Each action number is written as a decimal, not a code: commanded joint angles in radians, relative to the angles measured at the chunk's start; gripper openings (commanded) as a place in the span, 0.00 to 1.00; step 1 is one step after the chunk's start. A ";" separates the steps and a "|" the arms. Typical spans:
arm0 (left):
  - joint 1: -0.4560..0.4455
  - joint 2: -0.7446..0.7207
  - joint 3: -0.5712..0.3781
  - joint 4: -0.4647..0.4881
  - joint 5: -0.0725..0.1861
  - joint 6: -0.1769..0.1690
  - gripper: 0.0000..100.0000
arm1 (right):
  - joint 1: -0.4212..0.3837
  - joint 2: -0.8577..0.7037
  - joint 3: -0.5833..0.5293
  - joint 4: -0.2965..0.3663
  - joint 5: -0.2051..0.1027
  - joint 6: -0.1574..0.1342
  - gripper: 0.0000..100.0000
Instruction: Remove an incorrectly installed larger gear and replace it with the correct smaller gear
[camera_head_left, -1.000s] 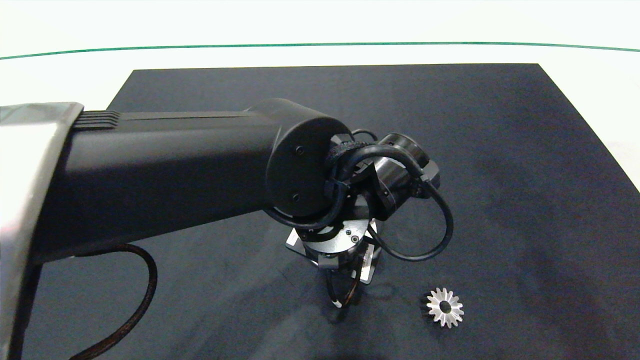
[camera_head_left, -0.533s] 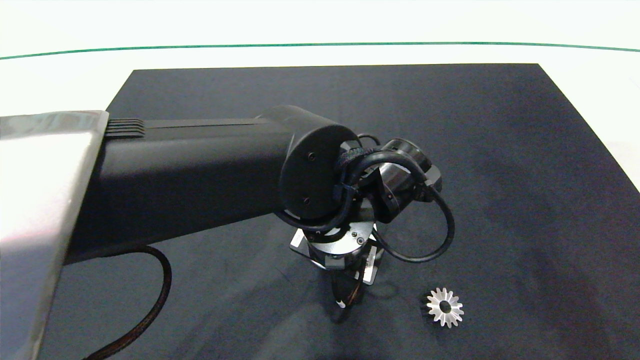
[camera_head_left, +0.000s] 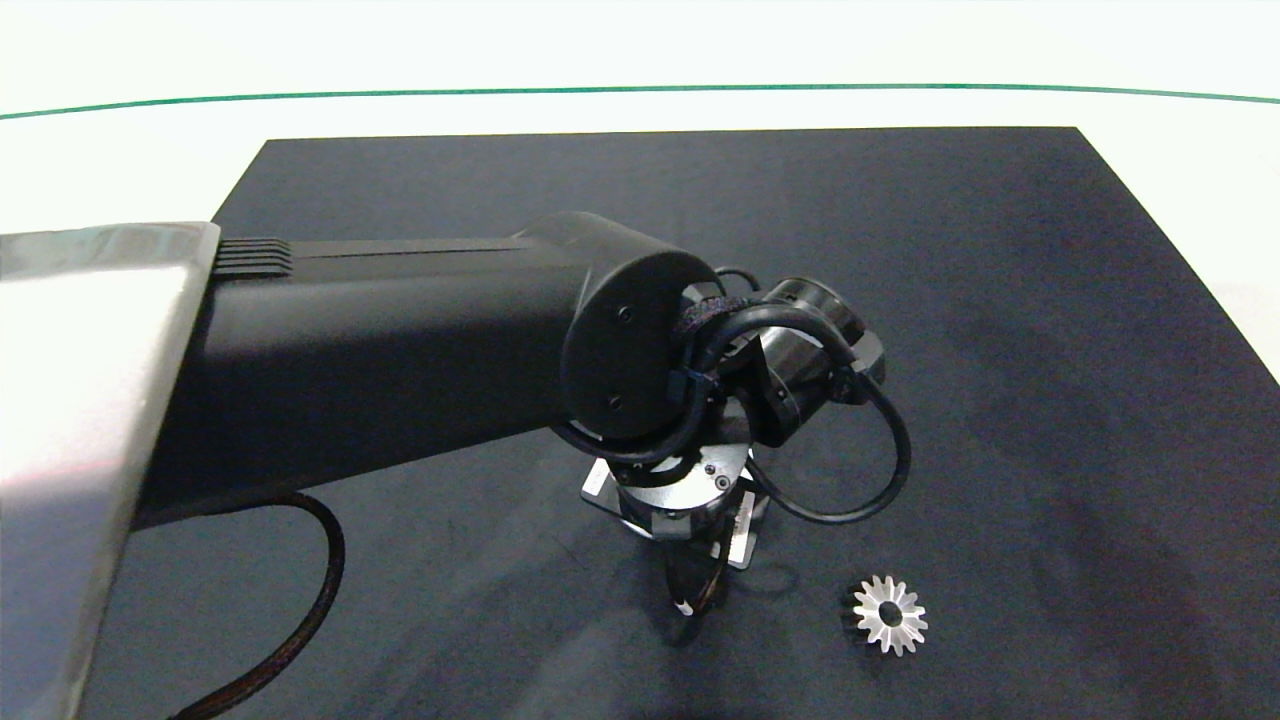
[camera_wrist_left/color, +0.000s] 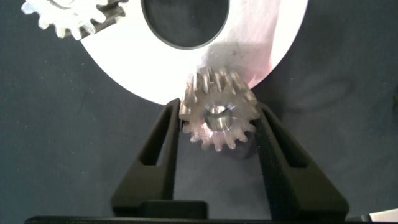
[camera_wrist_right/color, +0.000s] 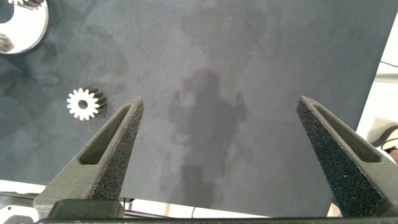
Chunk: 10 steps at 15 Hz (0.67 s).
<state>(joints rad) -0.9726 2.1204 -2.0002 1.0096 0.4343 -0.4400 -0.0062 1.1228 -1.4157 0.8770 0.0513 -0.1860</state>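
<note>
My left gripper (camera_wrist_left/color: 217, 113) is shut on the smaller gear (camera_wrist_left/color: 219, 118), a silver gear with short blunt teeth. It holds the gear at the rim of a round silver plate (camera_wrist_left/color: 261, 37) that has a large hole. In the head view the left gripper (camera_head_left: 690, 595) points down at the mat, and the arm hides the plate and the held gear. The larger gear (camera_head_left: 889, 615), star-like with long pointed teeth, lies flat on the mat to the right of that gripper, also seen as a gear (camera_wrist_right/color: 87, 103) in the right wrist view. My right gripper (camera_wrist_right/color: 221, 102) hangs open above bare mat.
Another small silver gear (camera_wrist_left/color: 68, 15) sits on the plate beyond the hole. The dark mat (camera_head_left: 1000, 300) covers a white table; a green line (camera_head_left: 640, 88) runs along the far side. The left arm's black cable (camera_head_left: 890, 470) loops beside the wrist.
The left arm has shifted a little to the right and down towards the mat over the last second, then held still. The larger gear on the mat has not moved.
</note>
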 joint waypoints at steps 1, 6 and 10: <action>-0.002 0.000 0.000 0.006 0.003 -0.011 1.00 | 0.000 0.000 0.000 0.005 0.001 -0.001 1.00; 0.002 -0.076 0.000 0.124 0.003 -0.060 1.00 | -0.003 0.002 -0.003 0.008 0.001 -0.003 1.00; 0.052 -0.231 0.000 0.227 0.003 -0.151 1.00 | -0.008 0.015 -0.002 0.008 -0.002 -0.003 1.00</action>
<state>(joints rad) -0.9453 1.9777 -2.0002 1.2155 0.4343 -0.5709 -0.0119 1.1311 -1.4181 0.8802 0.0489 -0.1874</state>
